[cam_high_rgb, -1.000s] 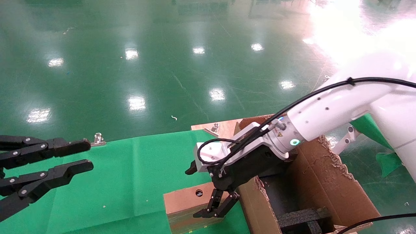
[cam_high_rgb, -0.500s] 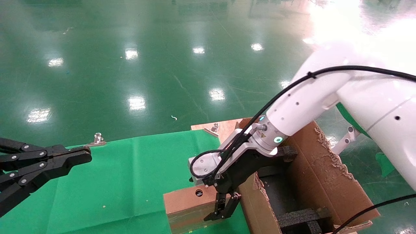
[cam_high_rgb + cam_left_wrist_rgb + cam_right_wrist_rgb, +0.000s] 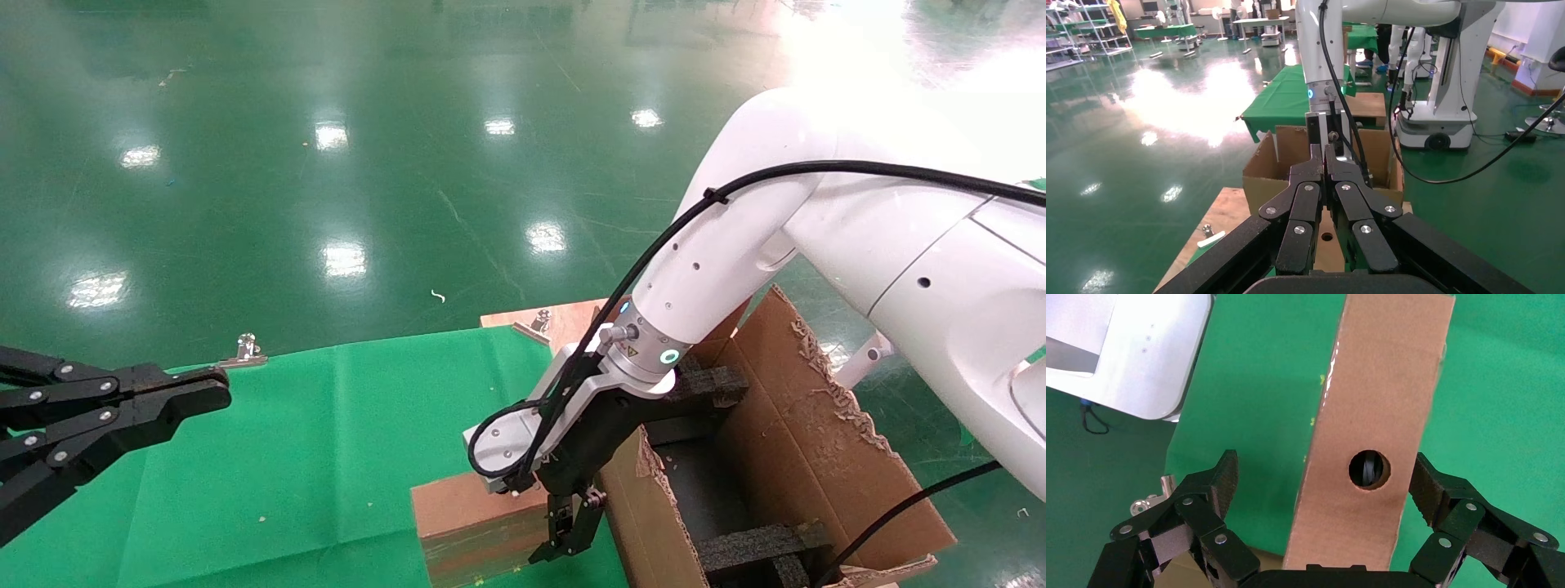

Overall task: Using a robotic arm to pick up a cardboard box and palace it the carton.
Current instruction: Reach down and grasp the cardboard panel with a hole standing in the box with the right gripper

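The small brown cardboard box (image 3: 466,523) lies on the green cloth next to the carton. The white robotic arm (image 3: 727,245) reaches down over its right end. In the right wrist view the box (image 3: 1376,416) with its round hole runs between the fingers of my right gripper (image 3: 1324,487), which is open. One finger (image 3: 1428,490) is close to the box's edge; the other (image 3: 1223,484) stands apart. The right gripper (image 3: 564,539) points down in the head view. The large carton (image 3: 817,441) with torn flaps stands at the right. My all-black left gripper (image 3: 163,400) is shut and empty at the far left.
Black foam inserts (image 3: 760,543) lie inside the carton. The green cloth (image 3: 327,441) covers the table, with a wooden board (image 3: 564,322) behind the carton. Metal clips (image 3: 247,349) sit at the cloth's far edge. Shiny green floor lies beyond.
My right gripper has swung to point down and dropped over the box's right end, hiding the hole in the head view. My left gripper closed early on, then stayed still.
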Tool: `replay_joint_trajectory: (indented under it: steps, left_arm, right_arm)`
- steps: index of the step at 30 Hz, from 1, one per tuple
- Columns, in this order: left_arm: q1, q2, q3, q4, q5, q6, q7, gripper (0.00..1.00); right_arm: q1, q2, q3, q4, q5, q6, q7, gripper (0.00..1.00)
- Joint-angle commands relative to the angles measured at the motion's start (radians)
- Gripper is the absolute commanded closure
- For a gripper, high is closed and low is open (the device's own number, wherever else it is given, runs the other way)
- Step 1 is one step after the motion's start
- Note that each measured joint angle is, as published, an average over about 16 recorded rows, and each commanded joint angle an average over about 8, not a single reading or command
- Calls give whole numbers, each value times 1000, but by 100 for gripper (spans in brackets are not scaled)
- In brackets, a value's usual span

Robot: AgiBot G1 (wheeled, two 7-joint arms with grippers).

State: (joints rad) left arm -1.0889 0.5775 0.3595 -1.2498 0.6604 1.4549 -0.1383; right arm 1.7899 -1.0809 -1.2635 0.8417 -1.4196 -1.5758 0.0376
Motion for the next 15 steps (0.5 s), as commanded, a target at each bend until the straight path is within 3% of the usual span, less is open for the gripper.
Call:
replay_joint_trajectory:
  steps: [1, 2, 3, 15]
  left_arm:
    - [0, 0, 0, 0, 0, 0, 0, 0]
    - [0, 0, 0, 0, 0, 0, 0, 0]
    - [0, 0, 0, 0, 0, 0, 0, 0]
    - [0, 0, 0, 0, -1, 0, 0, 0]
  right_arm:
    - [8, -8, -15, -1, -4, 0, -4, 83]
    - [10, -10, -18, -2, -6, 0, -5, 96]
    - [10, -10, -18, -1, -6, 0, -5, 100]
    - [1, -2, -3, 1, -3, 0, -4, 100]
